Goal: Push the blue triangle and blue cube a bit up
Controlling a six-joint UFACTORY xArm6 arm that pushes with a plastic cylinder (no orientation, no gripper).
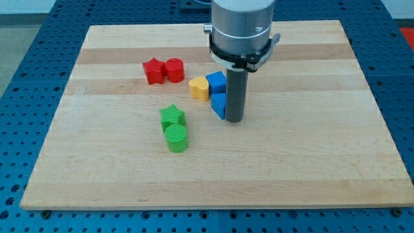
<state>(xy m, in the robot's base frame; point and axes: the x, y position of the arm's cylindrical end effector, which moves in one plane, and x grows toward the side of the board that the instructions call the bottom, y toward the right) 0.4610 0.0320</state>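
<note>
The blue cube (216, 82) sits near the board's middle, just right of a yellow heart-shaped block (199, 88). The blue triangle (219, 105) lies directly below the cube, touching or almost touching it. My tip (234, 120) is at the end of the dark rod, right against the triangle's right side and slightly below it. The rod hides the right edges of both blue blocks.
A red star (153, 70) and a red cylinder (174, 69) sit side by side at the upper left. A green star (172, 116) and a green cylinder (176, 138) sit left of the triangle. The wooden board (310, 162) lies on a blue perforated table.
</note>
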